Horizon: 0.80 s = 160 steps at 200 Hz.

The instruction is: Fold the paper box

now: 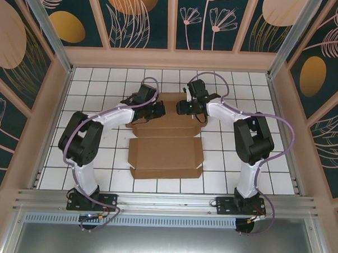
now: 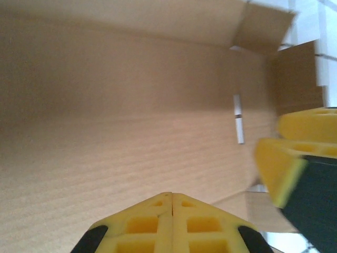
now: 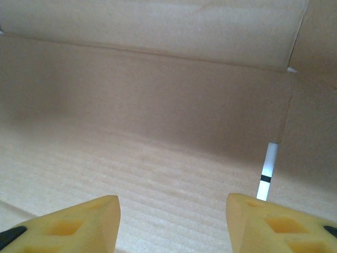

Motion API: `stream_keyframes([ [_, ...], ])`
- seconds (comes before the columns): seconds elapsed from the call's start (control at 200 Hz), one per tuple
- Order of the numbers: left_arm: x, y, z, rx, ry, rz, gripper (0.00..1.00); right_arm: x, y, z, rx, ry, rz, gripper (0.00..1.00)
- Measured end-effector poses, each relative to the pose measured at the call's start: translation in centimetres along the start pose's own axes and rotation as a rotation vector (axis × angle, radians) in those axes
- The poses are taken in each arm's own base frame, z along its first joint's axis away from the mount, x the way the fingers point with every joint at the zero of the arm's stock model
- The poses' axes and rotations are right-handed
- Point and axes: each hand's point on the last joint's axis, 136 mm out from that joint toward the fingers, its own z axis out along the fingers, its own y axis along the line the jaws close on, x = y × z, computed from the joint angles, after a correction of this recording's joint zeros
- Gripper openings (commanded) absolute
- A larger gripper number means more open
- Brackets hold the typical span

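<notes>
The paper box is a brown corrugated cardboard sheet lying mostly flat on the white tiles, its far end under both grippers. My left gripper hovers over the far left part of the sheet. Its yellow fingertips are shut with nothing between them, just above the cardboard. My right gripper faces it from the right, and its yellow fingers show in the left wrist view. Seen from the right wrist, the right gripper stands open over the cardboard, near a narrow slot.
White floor tiles surround the sheet. Wooden-framed walls close in the back and both sides. A metal rail with the arm bases runs along the near edge.
</notes>
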Motion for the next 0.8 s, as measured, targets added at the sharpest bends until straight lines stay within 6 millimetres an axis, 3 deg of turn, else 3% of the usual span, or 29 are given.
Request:
stream_keyframes([
  [0.105, 1.1, 2.3, 2.3, -0.074, 0.047, -0.032, 0.00, 1.4, -0.4, 2.2, 0.003, 0.053, 0.007, 0.52],
  [0.225, 1.8, 3.9, 3.7, -0.139, 0.075, -0.048, 0.00, 3.0, -1.3, 4.3, 0.030, 0.103, 0.010, 0.51],
  [0.55, 0.3, 4.1, 4.9, -0.178, 0.062, -0.047, 0.00, 2.9, -1.8, 4.2, 0.053, 0.061, 0.006, 0.49],
  [0.801, -2.0, 2.2, 7.3, -0.133, 0.060, -0.011, 0.00, 5.7, -2.0, 2.5, 0.065, 0.041, 0.020, 0.49],
])
